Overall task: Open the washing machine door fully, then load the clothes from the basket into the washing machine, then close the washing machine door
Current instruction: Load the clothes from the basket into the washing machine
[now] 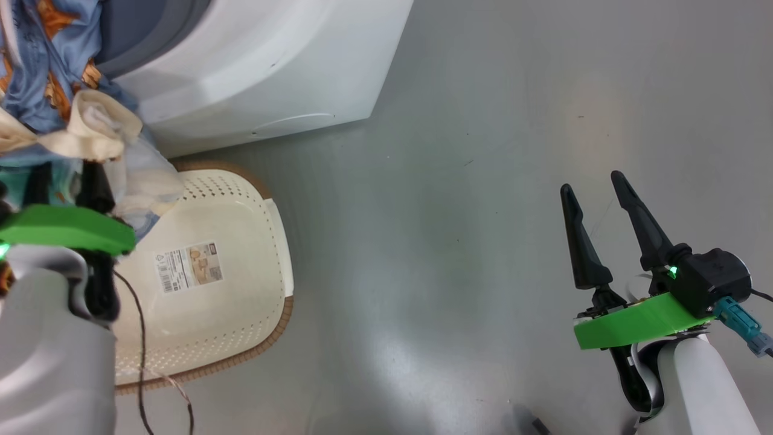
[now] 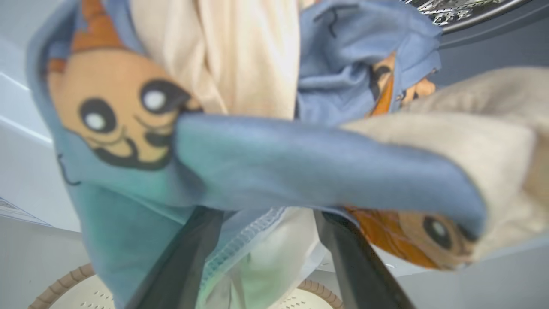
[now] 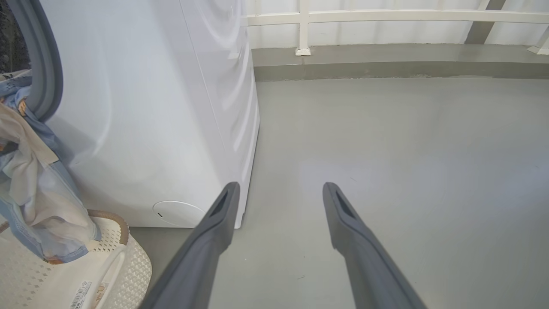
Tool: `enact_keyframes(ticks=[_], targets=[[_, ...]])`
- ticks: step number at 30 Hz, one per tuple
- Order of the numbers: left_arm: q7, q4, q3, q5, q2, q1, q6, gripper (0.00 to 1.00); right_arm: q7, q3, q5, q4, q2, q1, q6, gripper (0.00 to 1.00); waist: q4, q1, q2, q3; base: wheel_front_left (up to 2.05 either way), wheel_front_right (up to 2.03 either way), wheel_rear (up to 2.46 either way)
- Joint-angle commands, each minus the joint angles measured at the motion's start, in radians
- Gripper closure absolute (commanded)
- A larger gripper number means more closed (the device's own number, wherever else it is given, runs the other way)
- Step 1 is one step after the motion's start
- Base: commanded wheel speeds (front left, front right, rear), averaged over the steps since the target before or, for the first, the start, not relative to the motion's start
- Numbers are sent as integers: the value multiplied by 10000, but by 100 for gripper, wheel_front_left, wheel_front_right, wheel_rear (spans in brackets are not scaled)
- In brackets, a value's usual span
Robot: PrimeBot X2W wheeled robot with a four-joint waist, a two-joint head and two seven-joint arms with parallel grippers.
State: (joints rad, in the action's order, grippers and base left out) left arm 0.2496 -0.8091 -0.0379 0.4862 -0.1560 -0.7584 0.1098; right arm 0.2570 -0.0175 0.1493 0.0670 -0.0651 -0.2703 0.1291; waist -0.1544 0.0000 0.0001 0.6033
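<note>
The clothes (image 1: 42, 72), light blue with orange figures and cream patches, hang from the washing machine's (image 1: 272, 66) opening down over the basket (image 1: 241, 199). My left gripper (image 2: 268, 206) is under that bundle, jaws wide apart, with the clothes (image 2: 279, 159) draped across its hidden tips. The steel drum (image 2: 463, 8) shows just beyond. The basket stands upright, its label facing up, against the machine's foot. My right gripper (image 1: 592, 182) hangs open and empty over bare floor to the right, and the machine (image 3: 150, 107) is on its left. The washing machine door is out of view.
Grey floor spreads to the right of the machine. A low kerb and a white railing (image 3: 386, 17) close it off at the far side. A thin dark cable (image 1: 142, 362) trails from my left arm across the basket. A small dark object (image 1: 531, 423) sits at the bottom edge.
</note>
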Motion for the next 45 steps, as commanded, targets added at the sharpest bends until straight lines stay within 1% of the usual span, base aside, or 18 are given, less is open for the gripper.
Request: enact_keyframes(ticks=[1,6,15,16,18,20,21,22,26,29,35,41,45], targets=[[115,279,-347,-113,-368,-110,-28,0,48,-172,-159,-260,-53,45,16,0,-3,0,-1,43,0,0,0],[119,1018,-1029,-633,-26,-200,-172,0,48,-124,-157,-310,-92,-8,16,0,0,0,-1,210,0,0,0],[121,1325,-1801,-1614,429,-479,-108,0,48,-91,-99,-390,-171,-110,16,0,-108,0,-1,435,0,0,0],[121,1351,-1886,-1732,455,-506,-116,8,48,-79,-95,-400,-177,-113,16,0,-120,0,-1,456,0,0,0],[121,1384,-2028,-1949,515,-547,-114,45,48,-53,-91,-414,-185,-110,16,0,-132,0,-1,485,0,0,0],[121,1435,-2146,-2166,574,-582,-120,59,48,-35,-95,-430,-184,-101,16,0,-136,0,-1,505,0,0,0],[121,1458,-2202,-2264,606,-591,-122,77,48,-25,-99,-435,-180,-96,16,0,-134,0,-1,511,0,0,0],[121,1480,-2253,-2368,633,-587,-133,100,48,-9,-104,-434,-174,-91,16,0,-127,0,-1,509,0,0,0],[121,1645,-2455,-2690,724,-462,-126,100,48,47,-108,-412,-139,-50,16,0,-83,0,-1,453,0,0,0],[121,1928,-2673,-2752,821,-237,-115,100,48,101,-68,-395,-94,-22,16,0,-19,0,-1,383,0,0,0],[122,2498,-2696,-2733,985,225,-48,100,48,133,-24,-292,-30,51,16,0,187,0,-1,231,0,0,0],[122,3401,-2165,-2451,1050,685,47,100,48,72,14,-210,26,65,16,0,333,0,-1,31,0,0,0],[122,3873,-1679,-2250,1054,649,-28,100,48,12,33,-168,52,71,16,0,316,0,-1,-101,0,0,0]])
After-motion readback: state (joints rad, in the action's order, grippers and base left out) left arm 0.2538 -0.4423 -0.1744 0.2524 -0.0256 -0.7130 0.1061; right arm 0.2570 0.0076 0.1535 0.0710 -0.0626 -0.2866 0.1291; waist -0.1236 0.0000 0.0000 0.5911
